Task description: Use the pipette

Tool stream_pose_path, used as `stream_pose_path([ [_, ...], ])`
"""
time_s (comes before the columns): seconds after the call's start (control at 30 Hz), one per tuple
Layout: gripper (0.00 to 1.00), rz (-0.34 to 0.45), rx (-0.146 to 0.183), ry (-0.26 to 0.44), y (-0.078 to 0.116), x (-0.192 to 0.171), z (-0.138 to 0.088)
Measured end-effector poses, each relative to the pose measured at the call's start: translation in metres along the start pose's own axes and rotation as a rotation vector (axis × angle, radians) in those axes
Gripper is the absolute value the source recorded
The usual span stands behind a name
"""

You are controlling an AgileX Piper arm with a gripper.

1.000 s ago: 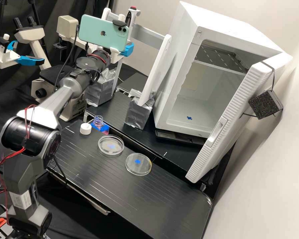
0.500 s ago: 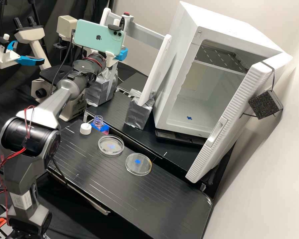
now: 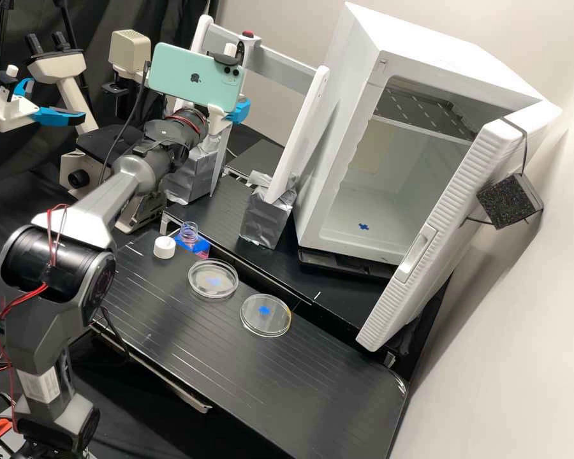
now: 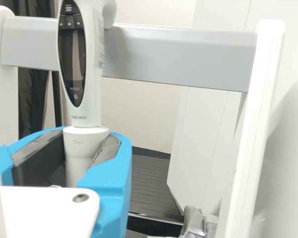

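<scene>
The grey arm (image 3: 108,199) was bent sharply and stretched forward to its gripper (image 3: 239,111), whose blue fingers (image 4: 109,179) seemed, as far as showed, clamped inward.

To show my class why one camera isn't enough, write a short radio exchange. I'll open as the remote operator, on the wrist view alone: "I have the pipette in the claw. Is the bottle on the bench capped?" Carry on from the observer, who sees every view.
Observer: No, the bottle stands with its neck open.
Operator: Noted. My view has the pipette between the fingers of the claw. Where is the white cap?
Observer: The white cap sits on the bench, right beside the bottle.
Operator: And how are the dishes laid out?
Observer: Two round clear dishes lie next to each other, one nearer the bottle, the other farther off.
</scene>
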State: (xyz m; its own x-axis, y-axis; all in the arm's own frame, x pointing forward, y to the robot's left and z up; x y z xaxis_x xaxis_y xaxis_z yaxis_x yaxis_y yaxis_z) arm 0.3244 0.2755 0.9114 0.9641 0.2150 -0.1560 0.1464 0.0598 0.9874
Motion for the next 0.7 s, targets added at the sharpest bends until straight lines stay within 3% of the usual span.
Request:
stream_pose_path([
  [0.7,0.0,0.045,0.004,0.031,0.015,0.0,-0.01],
])
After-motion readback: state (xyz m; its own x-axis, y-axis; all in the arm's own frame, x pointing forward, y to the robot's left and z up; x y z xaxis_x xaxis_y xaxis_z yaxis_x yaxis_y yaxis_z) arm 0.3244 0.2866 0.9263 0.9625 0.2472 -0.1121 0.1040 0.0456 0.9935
